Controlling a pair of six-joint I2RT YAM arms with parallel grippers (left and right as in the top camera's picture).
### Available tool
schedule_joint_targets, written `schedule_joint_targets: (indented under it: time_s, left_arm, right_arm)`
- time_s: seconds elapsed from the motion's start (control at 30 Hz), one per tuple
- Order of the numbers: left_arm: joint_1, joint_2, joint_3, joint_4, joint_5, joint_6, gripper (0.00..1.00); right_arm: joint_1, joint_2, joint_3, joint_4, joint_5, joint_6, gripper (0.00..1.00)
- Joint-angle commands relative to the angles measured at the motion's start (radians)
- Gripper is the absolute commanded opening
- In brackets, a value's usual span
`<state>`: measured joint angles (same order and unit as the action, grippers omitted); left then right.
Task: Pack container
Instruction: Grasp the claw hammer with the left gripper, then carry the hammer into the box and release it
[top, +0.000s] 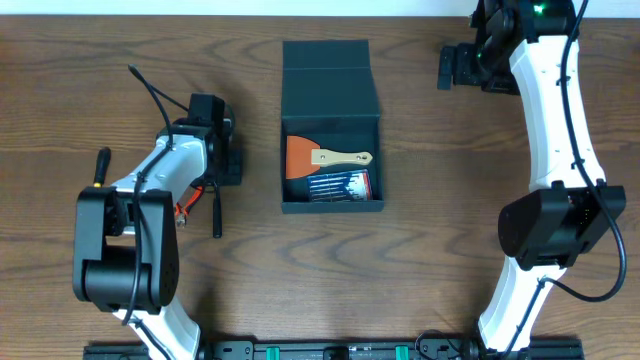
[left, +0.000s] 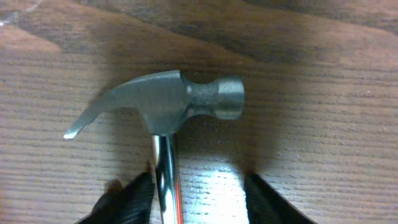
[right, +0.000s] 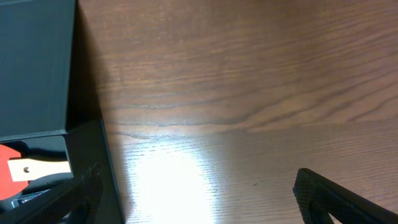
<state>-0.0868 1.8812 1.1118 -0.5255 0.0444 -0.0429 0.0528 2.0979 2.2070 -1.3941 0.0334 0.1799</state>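
The wooden table (top: 60, 60) carries everything. The container (top: 333, 207) sits between the two pincers, to the right of the left gripper (left: 198, 182) and to the left of the right gripper (right: 196, 175), with its flap lid thrown back. The right gripper is released, with only bare table between its widely spread fingers, and the container's wall lies just beside one finger. The left gripper is released too. It straddles the shaft of a hammer (left: 168, 102), whose head lies just beyond the fingertips. Inside the container, an orange-bladed scraper (top: 325, 157) lies beside a pack of slim tools (top: 338, 186).
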Motion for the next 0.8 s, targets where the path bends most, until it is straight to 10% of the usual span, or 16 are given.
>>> schedule_joint_targets:
  time_s: [0.0,0.27,0.5,0.77]
  left_arm:
    - [0.002,0.059,-0.001,-0.004,-0.013,0.013,0.36]
    - [0.002,0.031,0.002,-0.011,-0.013,0.06,0.06]
    - [-0.002,-0.134,0.049,-0.06,-0.08,0.148,0.04]
    - [-0.209,-0.404,0.265,-0.032,-0.083,0.549,0.06]
  right_arm:
    - [0.0,-0.007,0.003,-0.002,-0.004,0.018,0.99]
    - [0.0,-0.007,0.003,-0.01,-0.003,0.017,0.99]
    - [0.0,-0.007,0.003,-0.009,-0.003,0.018,0.99]
    - [0.0,-0.007,0.003,-0.007,-0.003,0.018,0.99]
